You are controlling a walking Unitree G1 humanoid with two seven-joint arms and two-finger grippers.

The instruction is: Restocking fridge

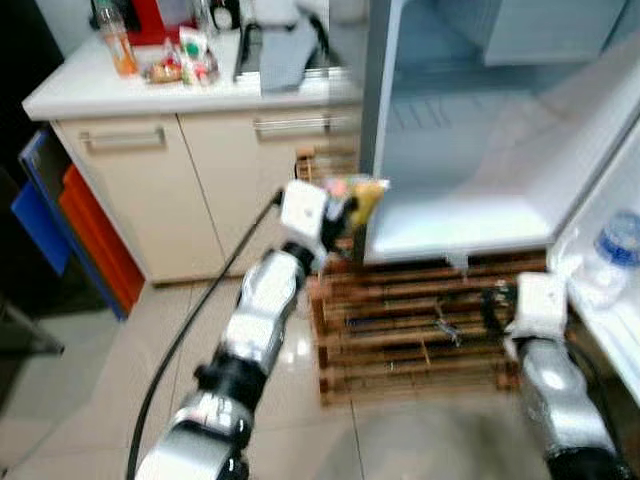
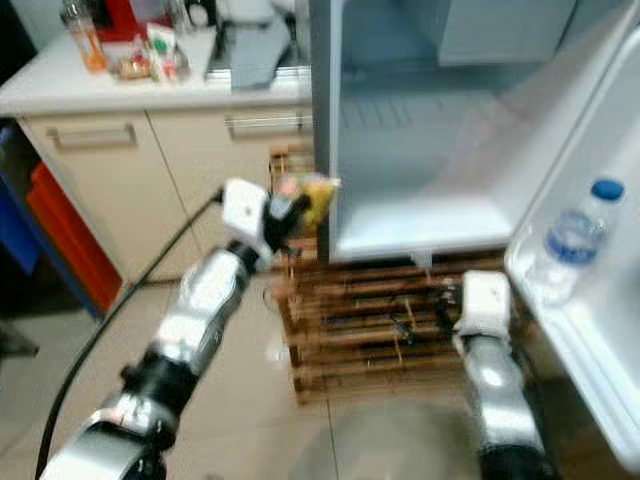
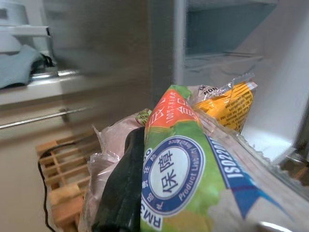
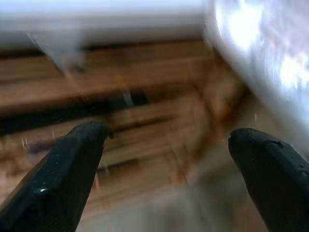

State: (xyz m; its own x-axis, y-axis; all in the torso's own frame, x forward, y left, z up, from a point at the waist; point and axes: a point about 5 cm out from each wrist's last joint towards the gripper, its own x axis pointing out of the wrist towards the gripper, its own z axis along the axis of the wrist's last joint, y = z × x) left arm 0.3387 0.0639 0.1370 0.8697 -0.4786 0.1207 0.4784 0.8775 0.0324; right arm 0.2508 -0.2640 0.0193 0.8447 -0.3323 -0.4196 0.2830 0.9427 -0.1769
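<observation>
My left gripper (image 1: 345, 212) is raised beside the fridge's left edge, shut on a food packet (image 1: 362, 200). In the left wrist view the food packet (image 3: 193, 164) is a clear bag with green, orange and yellow print, and one black finger (image 3: 123, 193) presses on it. The open fridge (image 1: 470, 150) shows a bare white shelf (image 1: 450, 235). A water bottle (image 2: 570, 245) with a blue cap stands in the door shelf on the right. My right gripper (image 4: 166, 159) is open, low over the wooden pallet (image 4: 135, 96), nothing between its fingers.
The fridge stands on a wooden pallet (image 1: 420, 320). To the left are a white counter (image 1: 120, 90) with a bottle (image 1: 117, 40) and snacks (image 1: 185, 60), cream cabinet doors (image 1: 150, 190), and blue and orange boards (image 1: 70, 215). A black cable (image 1: 190, 330) hangs alongside my left arm.
</observation>
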